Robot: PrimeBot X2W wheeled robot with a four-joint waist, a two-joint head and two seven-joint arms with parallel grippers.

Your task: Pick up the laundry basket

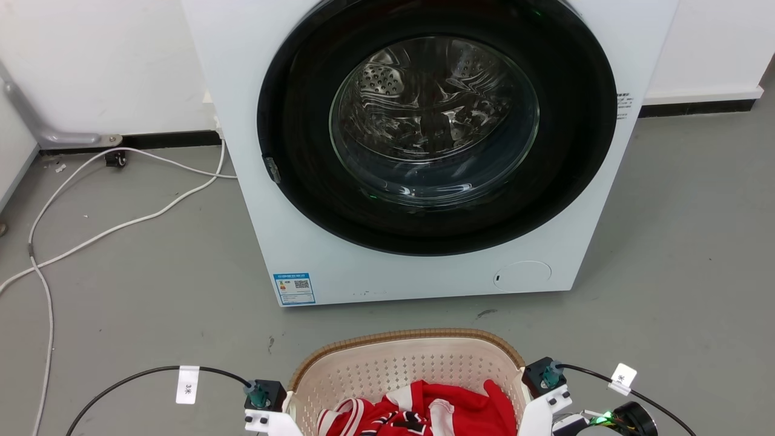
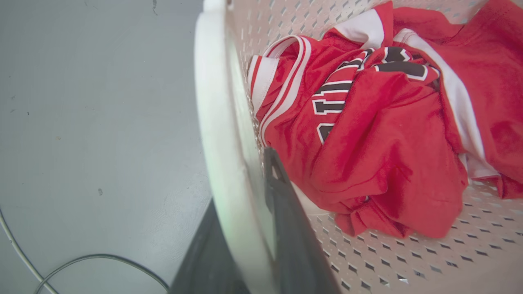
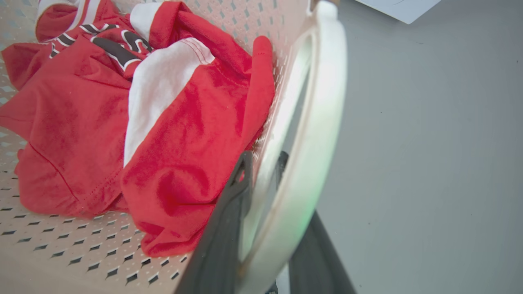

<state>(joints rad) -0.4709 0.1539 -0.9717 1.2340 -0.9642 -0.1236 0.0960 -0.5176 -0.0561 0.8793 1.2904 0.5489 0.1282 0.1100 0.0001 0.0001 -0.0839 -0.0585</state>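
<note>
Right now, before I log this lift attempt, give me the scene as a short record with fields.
basket: in front of washer, holds red jersey
left gripper: astride left handle, shut
right gripper: astride right handle, shut
lifted: cannot tell
floor: white cable left of washer

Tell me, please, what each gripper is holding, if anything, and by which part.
The laundry basket: left gripper clamps its left white handle, right gripper its right handle.
</note>
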